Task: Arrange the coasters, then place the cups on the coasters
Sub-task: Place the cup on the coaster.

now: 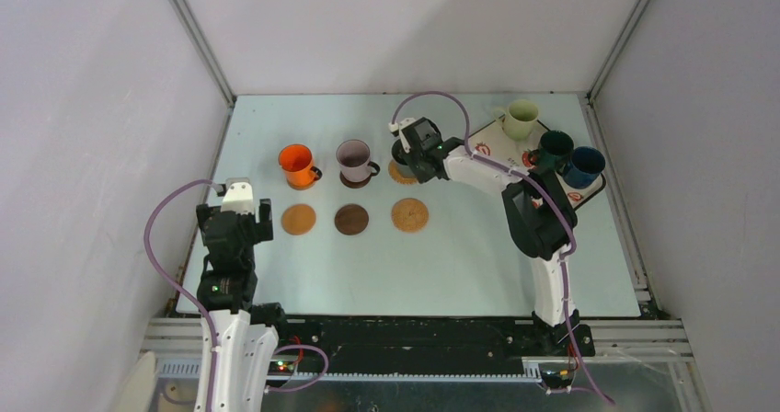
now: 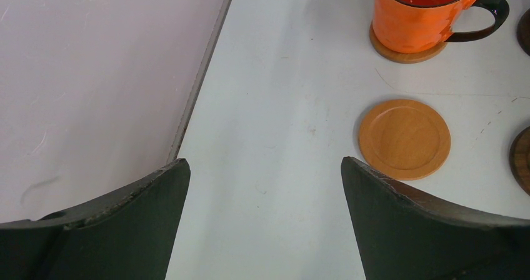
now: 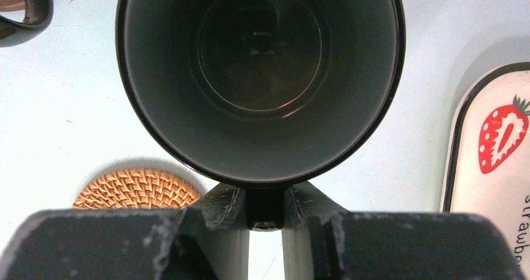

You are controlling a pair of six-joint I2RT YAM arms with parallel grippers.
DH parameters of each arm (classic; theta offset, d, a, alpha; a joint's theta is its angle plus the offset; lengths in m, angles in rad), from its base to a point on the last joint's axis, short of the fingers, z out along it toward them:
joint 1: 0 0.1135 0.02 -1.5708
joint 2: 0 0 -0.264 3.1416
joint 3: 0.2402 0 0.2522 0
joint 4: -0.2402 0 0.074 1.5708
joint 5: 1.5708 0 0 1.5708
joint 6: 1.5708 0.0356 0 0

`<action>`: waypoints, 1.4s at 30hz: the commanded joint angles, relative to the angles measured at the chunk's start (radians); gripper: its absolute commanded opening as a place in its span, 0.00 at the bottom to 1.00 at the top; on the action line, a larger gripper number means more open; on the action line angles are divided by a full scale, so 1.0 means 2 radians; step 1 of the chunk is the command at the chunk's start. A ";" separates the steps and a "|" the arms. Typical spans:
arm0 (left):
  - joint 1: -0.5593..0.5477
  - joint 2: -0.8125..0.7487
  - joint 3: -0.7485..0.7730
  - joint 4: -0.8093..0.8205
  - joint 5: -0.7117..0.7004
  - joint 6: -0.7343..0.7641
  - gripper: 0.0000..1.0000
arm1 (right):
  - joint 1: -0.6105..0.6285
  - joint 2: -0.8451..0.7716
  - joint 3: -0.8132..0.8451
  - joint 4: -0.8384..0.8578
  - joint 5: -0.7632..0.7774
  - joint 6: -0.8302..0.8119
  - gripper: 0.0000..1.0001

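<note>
A: So, which step now?

B: Setting down the third cup. Gripping the dark cup (image 3: 259, 74) by its handle with the right gripper (image 3: 265, 212), pinched tight on it.

A: Where, from the tray (image 3: 481, 192)?

B: Just left of the tray, over the woven coaster (image 3: 134, 189), nearest the tray in the back row. Not centred, judging by the wrist view: showing only past the cup's near left side. Hard to tell whether touching down or hanging just above.

A: And farther left of the tray?

B: Done, by the look of it: mauve cup (image 1: 356, 160), then orange cup (image 1: 299, 165), on a coaster apiece. Bare as yet, in a row level with the tray's near end and running left from it: tan coaster (image 1: 409, 214), brown coaster (image 1: 351, 219), wooden coaster (image 2: 404, 139).

A: Left gripper (image 2: 264, 164)?

B: Farthest left of the tray of anything. Spread wide, holding nothing.

A: Next move?

B: Probably shift the cup squarely over the woven coaster, lower until flat, then let go and back off without snagging the handle. After that, back to the tray for the pale cup (image 1: 521, 116), second dark cup (image 1: 556, 143) and navy cup (image 1: 583, 164), one per bare coaster.
</note>
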 commanded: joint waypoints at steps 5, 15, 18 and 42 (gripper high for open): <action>0.003 0.000 -0.007 0.024 -0.007 0.010 0.98 | -0.002 -0.005 0.021 0.032 -0.016 -0.002 0.01; 0.003 0.001 -0.008 0.025 -0.008 0.010 0.98 | 0.000 -0.004 0.021 0.032 -0.023 -0.003 0.01; 0.003 0.001 -0.007 0.025 -0.008 0.010 0.98 | 0.000 -0.003 0.022 0.030 -0.021 -0.004 0.01; 0.003 0.005 -0.008 0.026 -0.006 0.010 0.98 | -0.001 0.002 0.043 0.002 0.002 -0.013 0.61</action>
